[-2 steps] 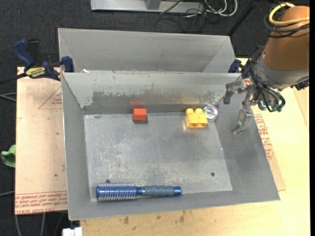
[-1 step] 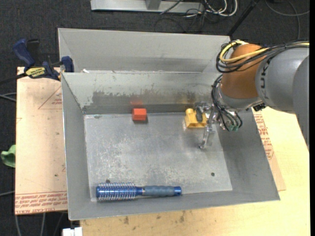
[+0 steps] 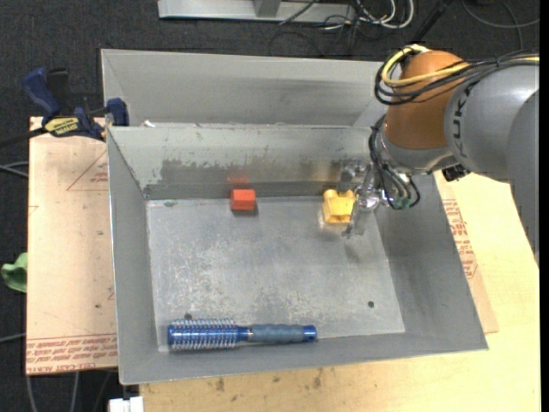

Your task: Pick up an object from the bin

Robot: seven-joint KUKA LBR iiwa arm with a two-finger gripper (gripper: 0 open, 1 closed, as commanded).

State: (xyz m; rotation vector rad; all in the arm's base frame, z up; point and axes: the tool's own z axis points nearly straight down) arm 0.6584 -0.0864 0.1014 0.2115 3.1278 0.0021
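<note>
My gripper [image 3: 367,197] hangs low over the back right part of the bin, close to the back wall. A small yellow thing [image 3: 337,206], blocky with a paler underside, sits right against the gripper's left side, touching or nearly touching it. I cannot make out whether it is gripped. A small orange-red block [image 3: 244,200] lies on the bin floor by the back wall, well to the left of the gripper.
A blue hairbrush [image 3: 240,334] lies lengthwise along the front edge of the bin floor, bristles to the left. The arm with its orange cover and cables reaches in over the bin's right rim.
</note>
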